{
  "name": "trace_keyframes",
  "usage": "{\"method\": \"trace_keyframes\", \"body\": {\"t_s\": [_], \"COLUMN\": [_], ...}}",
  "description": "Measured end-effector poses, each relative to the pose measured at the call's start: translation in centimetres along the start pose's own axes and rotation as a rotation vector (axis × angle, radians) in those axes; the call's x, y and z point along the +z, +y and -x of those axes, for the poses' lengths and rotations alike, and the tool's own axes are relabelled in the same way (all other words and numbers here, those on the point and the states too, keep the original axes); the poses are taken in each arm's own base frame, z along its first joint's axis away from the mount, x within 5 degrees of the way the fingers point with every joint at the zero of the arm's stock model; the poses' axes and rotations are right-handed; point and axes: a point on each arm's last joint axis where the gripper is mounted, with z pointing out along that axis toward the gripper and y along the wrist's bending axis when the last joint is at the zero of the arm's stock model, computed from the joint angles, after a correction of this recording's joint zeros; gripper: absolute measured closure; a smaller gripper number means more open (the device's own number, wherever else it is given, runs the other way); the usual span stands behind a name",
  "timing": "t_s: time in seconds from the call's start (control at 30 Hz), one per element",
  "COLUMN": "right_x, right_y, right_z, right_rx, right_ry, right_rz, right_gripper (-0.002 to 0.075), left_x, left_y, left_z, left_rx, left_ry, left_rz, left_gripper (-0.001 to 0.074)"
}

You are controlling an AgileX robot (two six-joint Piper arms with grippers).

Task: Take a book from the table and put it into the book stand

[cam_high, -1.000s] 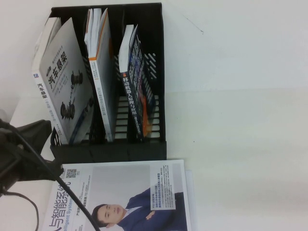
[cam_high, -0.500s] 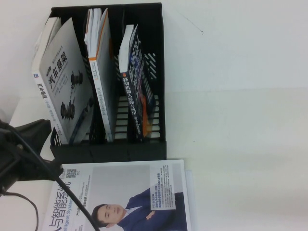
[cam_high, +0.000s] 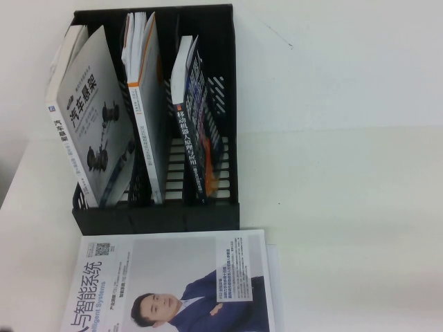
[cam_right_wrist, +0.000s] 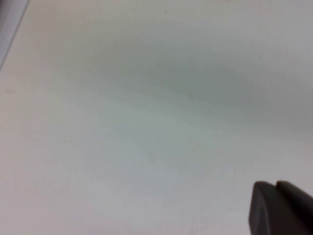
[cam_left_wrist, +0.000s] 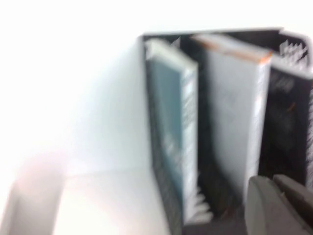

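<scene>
The dark navy book stands upright in the right slot of the black book stand at the back left of the white table. Neither arm shows in the high view. In the blurred left wrist view, my left gripper is empty with its fingers together, a short way in front of the stand. The dark book is just beyond it. My right gripper is empty with its fingers together, over bare table.
A grey car-chassis book fills the stand's left slot and a white book the middle one. A pale book with a suited man lies flat in front of the stand. Bare white table lies to the right.
My left arm, seen at the lower left of the high view before, has drawn back out of that view. The books and the stand have not moved.
</scene>
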Motion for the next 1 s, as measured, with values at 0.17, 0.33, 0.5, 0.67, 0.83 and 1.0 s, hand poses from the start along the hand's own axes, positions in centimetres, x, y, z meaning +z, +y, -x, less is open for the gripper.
{"method": "trace_keyframes", "body": {"t_s": [0.17, 0.33, 0.5, 0.67, 0.83, 1.0], "right_x": [0.0, 0.0, 0.0, 0.0, 0.0, 0.0], "right_y": [0.0, 0.0, 0.0, 0.0, 0.0, 0.0], "right_z": [0.0, 0.0, 0.0, 0.0, 0.0, 0.0], "right_rx": [0.0, 0.0, 0.003, 0.003, 0.003, 0.003], "right_ry": [0.0, 0.0, 0.005, 0.005, 0.005, 0.005], "right_rz": [0.0, 0.0, 0.0, 0.0, 0.0, 0.0], "right_gripper": [0.0728, 0.0728, 0.0728, 0.0728, 0.0728, 0.0728], "left_x": [-2.3, -3.6, -3.8, -3.9, -4.0, -4.0], "left_y": [0.8, 1.3, 1.4, 1.3, 1.2, 1.2], "left_z": [-4.8, -5.6, -6.5, -7.6, -8.1, -8.1], "left_rx": [-0.011, -0.038, -0.101, -0.09, -0.058, 0.0], "left_ry": [-0.016, -0.028, 0.061, 0.191, 0.253, 0.255], "left_rz": [0.071, 0.14, 0.163, 0.142, 0.12, 0.112], "left_gripper": [0.0736, 0.0737, 0.0737, 0.0737, 0.0737, 0.0737]}}
